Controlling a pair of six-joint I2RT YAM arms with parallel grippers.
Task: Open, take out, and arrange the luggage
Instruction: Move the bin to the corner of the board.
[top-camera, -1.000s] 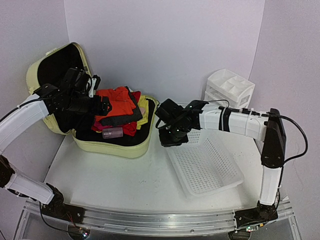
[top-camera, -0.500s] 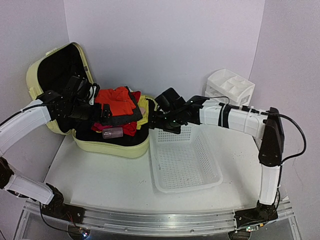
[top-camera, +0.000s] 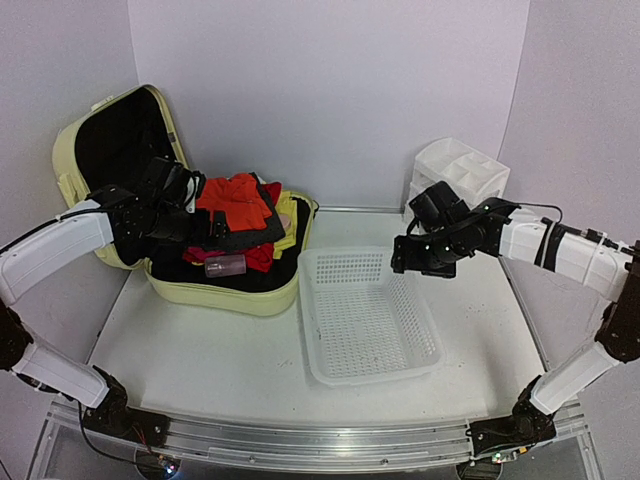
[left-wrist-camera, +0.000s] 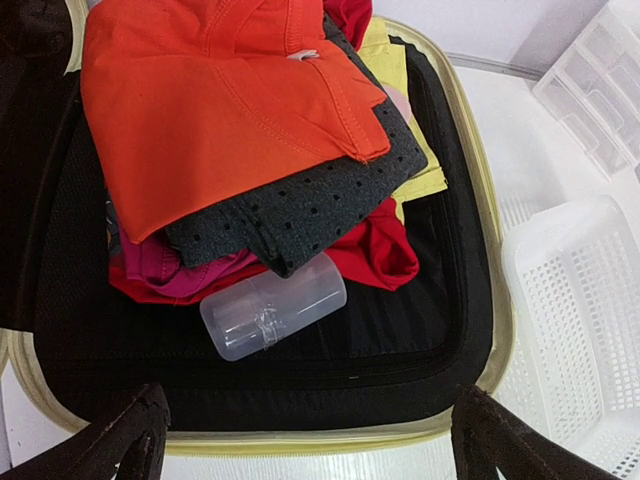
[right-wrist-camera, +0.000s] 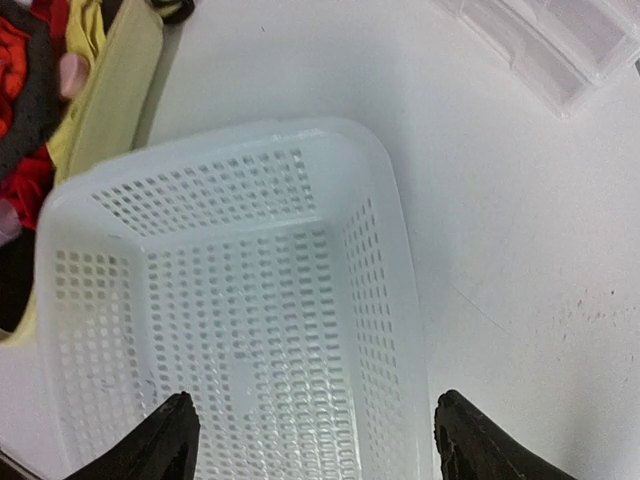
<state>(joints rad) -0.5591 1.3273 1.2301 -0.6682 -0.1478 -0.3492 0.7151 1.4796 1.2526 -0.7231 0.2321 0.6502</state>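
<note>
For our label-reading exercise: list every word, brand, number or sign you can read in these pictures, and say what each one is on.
None can be read.
The small white tag on the orange garment is too small to read.
The luggage, basket and drawer organizer show no writing.
</note>
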